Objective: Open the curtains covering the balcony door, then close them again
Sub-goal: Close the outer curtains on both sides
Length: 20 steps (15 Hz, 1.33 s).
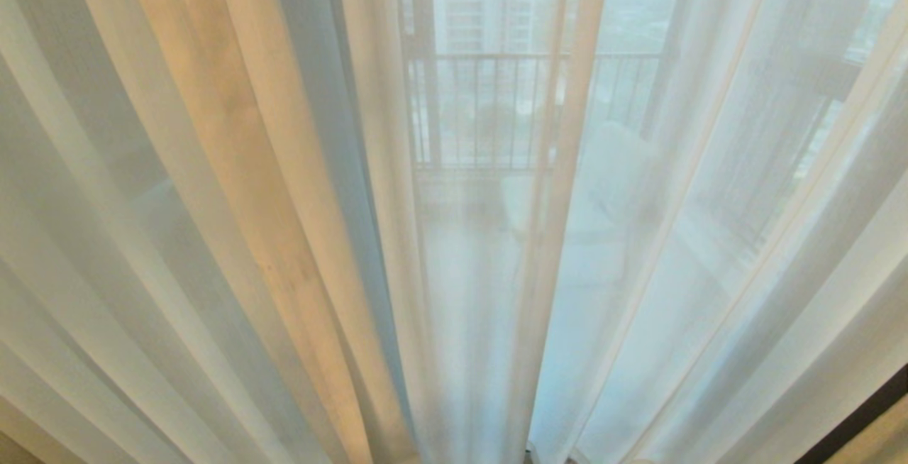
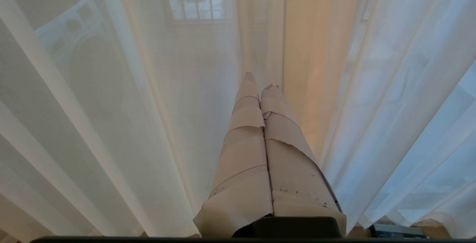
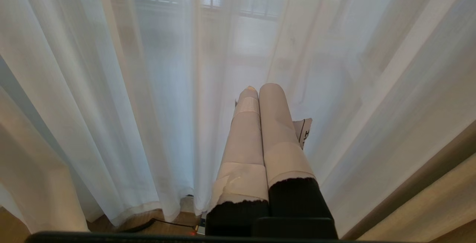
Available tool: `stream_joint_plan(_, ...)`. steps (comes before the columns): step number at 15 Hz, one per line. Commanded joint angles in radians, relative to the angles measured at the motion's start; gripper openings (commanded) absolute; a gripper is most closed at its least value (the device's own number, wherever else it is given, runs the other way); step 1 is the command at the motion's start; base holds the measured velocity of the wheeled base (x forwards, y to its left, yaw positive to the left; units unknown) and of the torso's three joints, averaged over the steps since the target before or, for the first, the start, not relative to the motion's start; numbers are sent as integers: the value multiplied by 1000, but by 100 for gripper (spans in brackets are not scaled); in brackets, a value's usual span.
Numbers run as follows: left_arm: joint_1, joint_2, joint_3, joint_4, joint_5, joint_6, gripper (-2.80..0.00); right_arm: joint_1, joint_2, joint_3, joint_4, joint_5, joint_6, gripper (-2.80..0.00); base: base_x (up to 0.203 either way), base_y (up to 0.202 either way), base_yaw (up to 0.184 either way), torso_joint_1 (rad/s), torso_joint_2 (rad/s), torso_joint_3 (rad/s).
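Item: sheer curtains (image 1: 284, 223), hanging drawn full across the balcony door (image 1: 418, 95), opening apparently not yet begun, closing likewise outstanding; left end effector (image 2: 258, 83) and right end effector (image 3: 260, 88) both pressed together, empty, poised just before the fabric.

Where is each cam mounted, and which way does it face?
Head: on the robot's head, facing the sheer curtain with the balcony railing behind; no arms visible.
Left wrist: behind the left tool, shut, taped fingers pointing at the curtain.
Right wrist: behind the right tool, shut, pointing at the curtain; floor below the hem.
Shared: head and right wrist both show the railing through the sheer.
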Motion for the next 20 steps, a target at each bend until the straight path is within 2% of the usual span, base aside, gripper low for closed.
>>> stream_joint_plan(1, 1, -2, 0, -1, 0, 0, -280, 0, 1, 0, 0, 0, -1, -280, 0, 0, 0, 0, 0, 0)
stream_joint_plan(17, 1, -2, 0, 1, 3, 0, -280, 0, 1, 0, 0, 0, -1, -280, 0, 0, 0, 0, 0, 0)
stream_joint_plan(20, 0, -2, 0, 1, 3, 0, -280, 0, 1, 0, 0, 0, -1, -280, 1, 135, -1, 1, -1, -2)
